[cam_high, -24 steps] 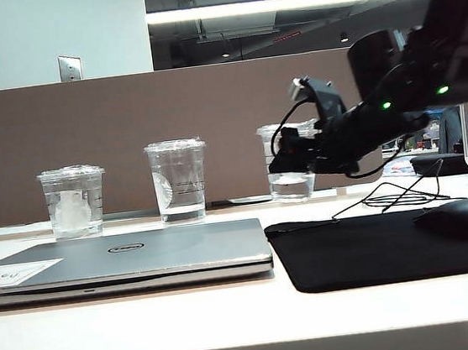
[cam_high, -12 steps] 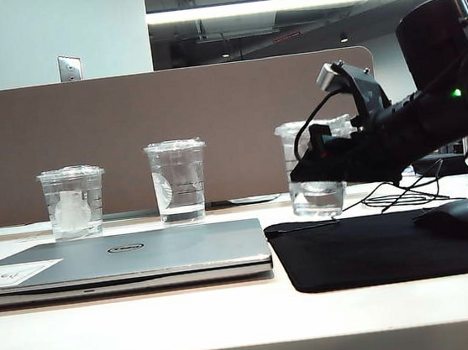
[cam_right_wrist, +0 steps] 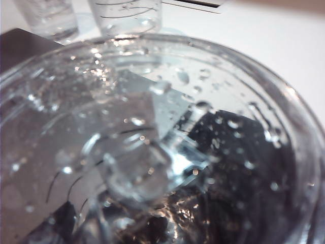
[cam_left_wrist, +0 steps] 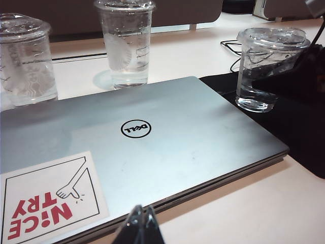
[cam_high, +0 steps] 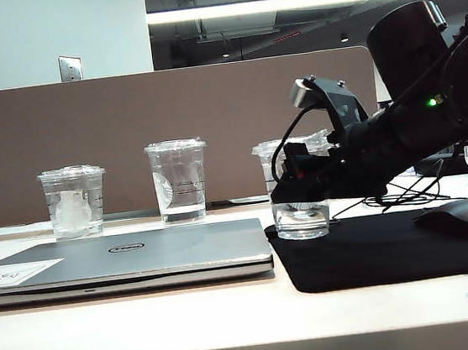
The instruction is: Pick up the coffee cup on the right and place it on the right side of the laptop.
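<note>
The right gripper (cam_high: pixel 303 186) stays clamped around the coffee cup (cam_high: pixel 297 191), whose base meets the black mat (cam_high: pixel 378 251) just right of the laptop (cam_high: pixel 125 259) — letting go tilted could tip it — while the left gripper (cam_left_wrist: pixel 139 227) sits pinched together at the laptop's front edge.

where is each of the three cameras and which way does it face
Exterior: low at the table's front edge, facing the partition; shows the right gripper around the coffee cup.
Left wrist: above the laptop, angled down; left gripper tips shut.
Right wrist: pressed against the coffee cup, no arm visible.
Exterior and left wrist share laptop and cups.
</note>
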